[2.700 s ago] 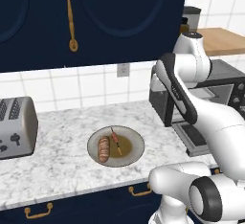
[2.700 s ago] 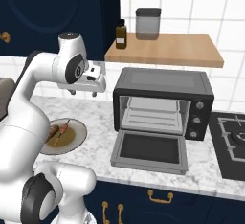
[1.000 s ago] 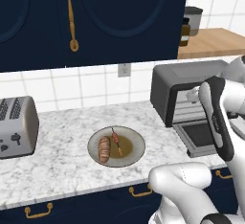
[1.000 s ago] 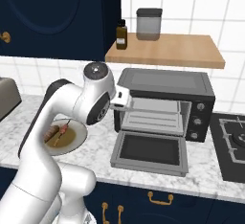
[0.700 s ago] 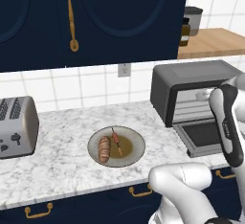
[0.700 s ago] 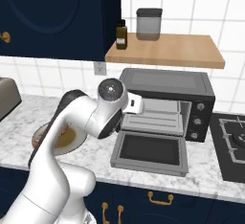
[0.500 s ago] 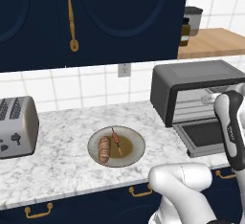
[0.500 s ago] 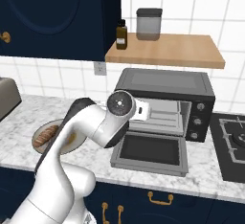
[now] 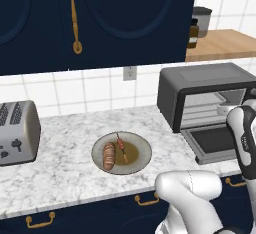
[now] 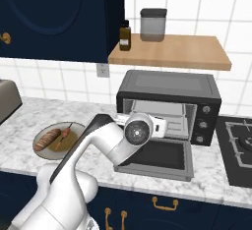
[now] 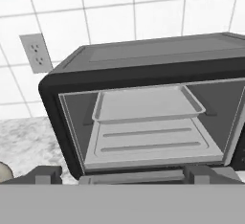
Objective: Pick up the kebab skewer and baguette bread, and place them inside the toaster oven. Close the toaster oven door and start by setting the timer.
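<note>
A: Tool state?

B: The gripper (image 11: 123, 174) is held wide, nothing between the fingers (image 11: 47, 174). Both dark tips are seen at the bottom of the hand view, well apart. It is pointed straight into the mouth of the toaster oven (image 11: 143, 108).

A: What is nearest ahead of it?

B: The toaster oven door (image 10: 160, 158), dropped flat just below and ahead of the tips, dark glass up, resting on the marble counter (image 9: 65, 173). Just past it the cavity is seen, with a pale tray (image 11: 146, 103) seated on an upper level and a ribbed floor beneath.

A: And the food?

B: Well off to the gripper's left, on the counter. A round plate (image 9: 142, 145) is noted there, carrying the baguette bread (image 9: 109, 155) and the kebab skewer (image 9: 121, 148) side by side. Whether they touch cannot be told.

A: Anything farther out?

B: Oven knobs (image 10: 204, 124) are set on the front panel, right of the cavity. Beyond the plate, farther left, a silver toaster (image 9: 17, 133) is recorded. Behind the oven a wall outlet (image 11: 32, 51) is noted, and above it a wooden shelf (image 10: 170, 52) with a brown bottle (image 10: 125, 35) and a grey canister (image 10: 152, 25).
</note>
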